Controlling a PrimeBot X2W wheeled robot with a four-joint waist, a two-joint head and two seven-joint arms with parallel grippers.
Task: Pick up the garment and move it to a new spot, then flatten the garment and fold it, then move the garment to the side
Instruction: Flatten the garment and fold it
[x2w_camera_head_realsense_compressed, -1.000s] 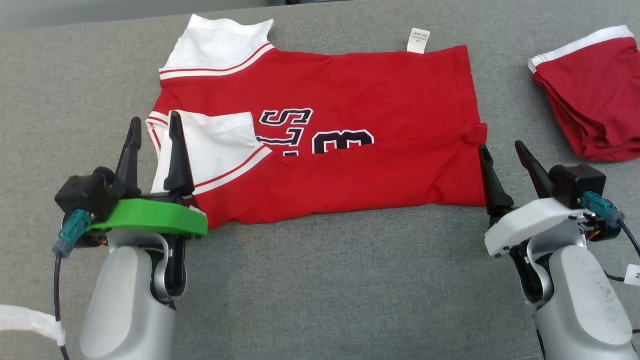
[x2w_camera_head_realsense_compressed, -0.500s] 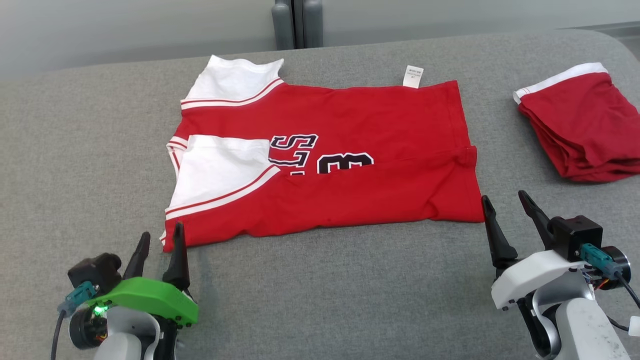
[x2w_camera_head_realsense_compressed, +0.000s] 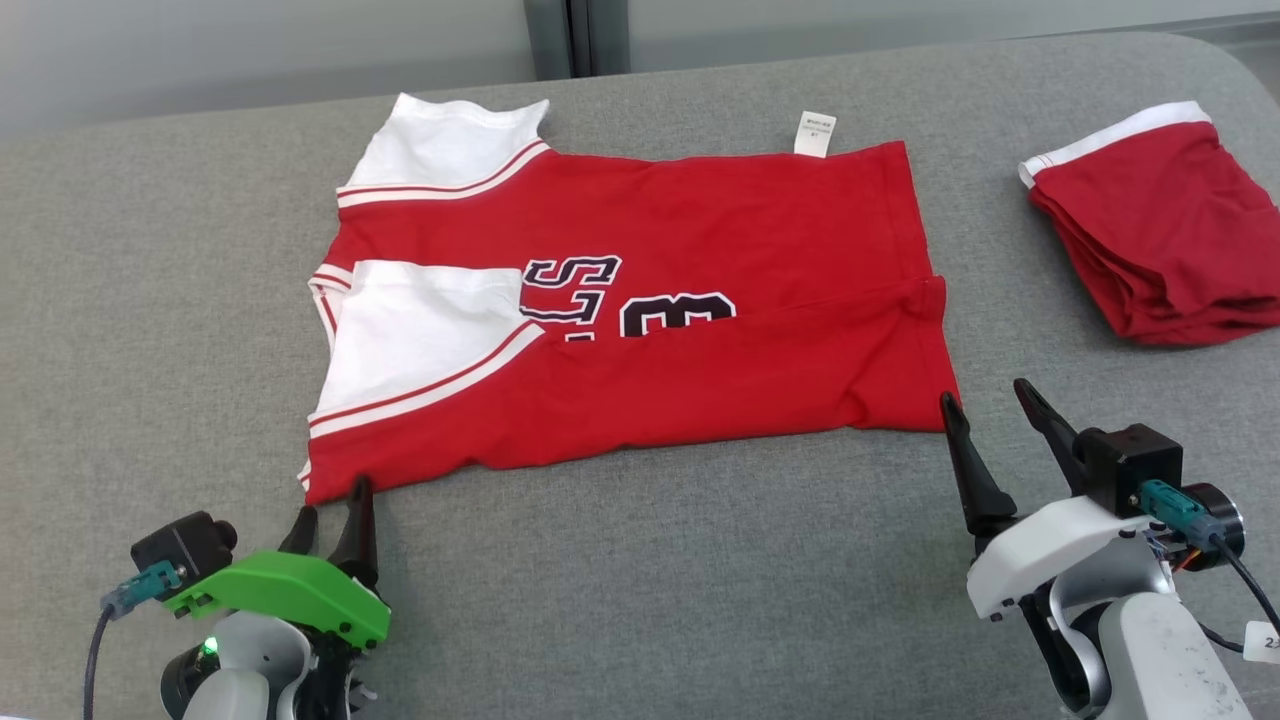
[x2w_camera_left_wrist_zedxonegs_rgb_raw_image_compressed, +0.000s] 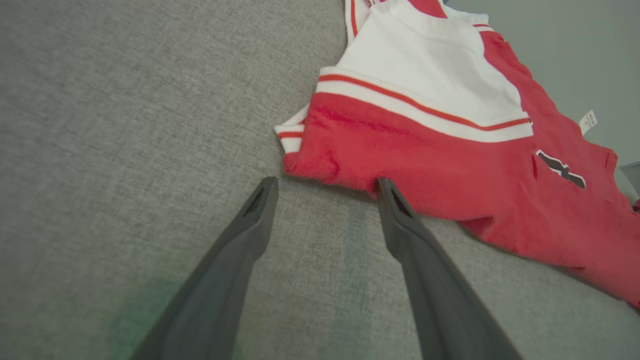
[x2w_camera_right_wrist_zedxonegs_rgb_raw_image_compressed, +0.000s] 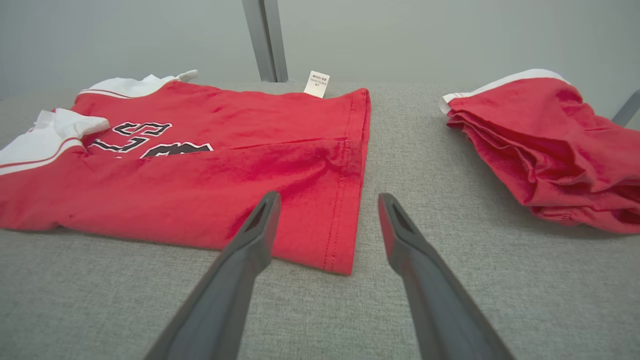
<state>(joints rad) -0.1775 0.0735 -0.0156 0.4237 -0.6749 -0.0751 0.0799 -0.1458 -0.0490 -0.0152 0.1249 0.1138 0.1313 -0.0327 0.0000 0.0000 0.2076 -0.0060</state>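
A: So, where is the garment (x2w_camera_head_realsense_compressed: 640, 300) sitting?
B: It lies flat in the middle of the grey tabletop (x2w_camera_head_realsense_compressed: 650, 600), as the head camera sees it. It is red with white sleeves, shoulders toward 9 o'clock and bottom hem toward 3 o'clock. Its near long side is folded up over the body, so the black lettering is half covered.
A: Any loose bits?
B: A small white label (x2w_camera_head_realsense_compressed: 814, 134) sticks out past the far edge, around 1 o'clock from the garment's centre. The near sleeve (x2w_camera_head_realsense_compressed: 420, 330) lies folded across the front on the 9 o'clock side. The far sleeve (x2w_camera_head_realsense_compressed: 440, 140) spreads out at 11 o'clock.
A: And the left tool (x2w_camera_head_realsense_compressed: 333, 500)?
B: Down at 7 o'clock, released, fingers spread and gripping nothing. In its wrist view one fingertip (x2w_camera_left_wrist_zedxonegs_rgb_raw_image_compressed: 387, 190) meets the garment's near shoulder-side corner. Whether it actually presses the cloth I can't tell.
A: The right tool (x2w_camera_head_realsense_compressed: 985, 393)?
B: At 4 o'clock, likewise released and empty. The garment's near hem-side corner lies just ahead of its spread fingers. In its wrist view one finger (x2w_camera_right_wrist_zedxonegs_rgb_raw_image_compressed: 260, 225) crosses in front of the red cloth.
A: Anything else up there?
B: A second red piece (x2w_camera_head_realsense_compressed: 1160, 230) with a white band, folded into a stack, sits at 2 o'clock, well apart from the garment.
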